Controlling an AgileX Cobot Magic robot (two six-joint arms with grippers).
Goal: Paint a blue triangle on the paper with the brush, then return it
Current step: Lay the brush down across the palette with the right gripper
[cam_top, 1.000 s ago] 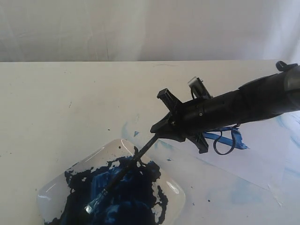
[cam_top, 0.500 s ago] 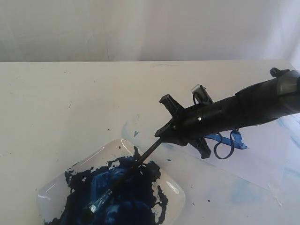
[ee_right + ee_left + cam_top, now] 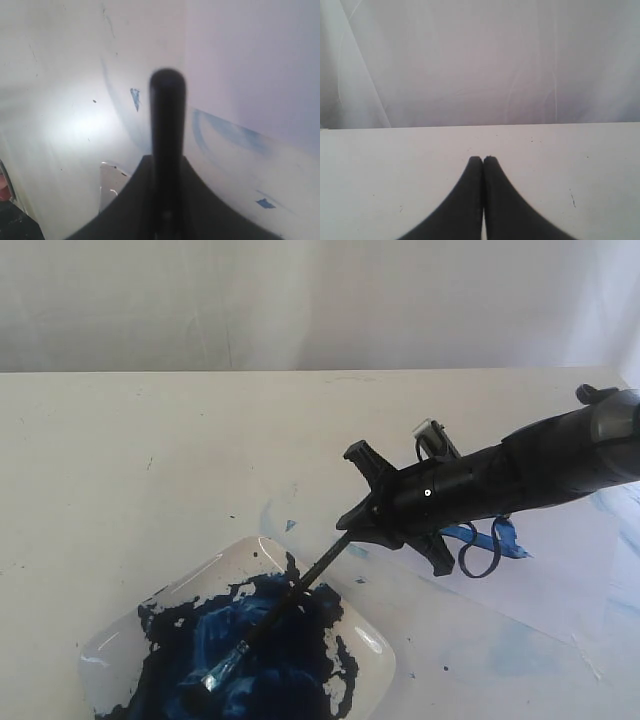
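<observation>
A: Brush (image 3: 290, 595), where?

B: Pinched in the right claw (image 3: 352, 528) by the top end of its handle, slanting down toward the near edge of the desk (image 3: 150, 460). The bristle end lies in the blue paint (image 3: 270, 650) in the clear dish (image 3: 375, 640), which sits at the near edge, left of middle

A: Other claw?

B: Left claw (image 3: 483, 160) is pressed together on nothing, over bare desk

A: Triangle done?

B: Looks like it. A dark blue triangle (image 3: 485, 540) is on the paper (image 3: 560, 590) toward the right edge, half hidden behind the right claw. So I'd call this the return step

A: Handling notes?

B: My guess only: the brush is light, with a thin stiff handle that's round and smooth, so it could swivel or slip in a two-finger pinch. The bristles are soft and loaded wet, so it may drip or smear if swung over the sheet. Best held on the bare handle, well back from the metal collar, as the claw has it now. The paper is thin and looks loose, so it would likely slide or wrinkle if dragged. The dish seems slick with paint

A: Any brands, labels, text?

B: Nothing readable in any view, and the right wrist view is blurry up close

A: Risks?

B: Letting go too high could make the handle roll off the dish rim
</observation>
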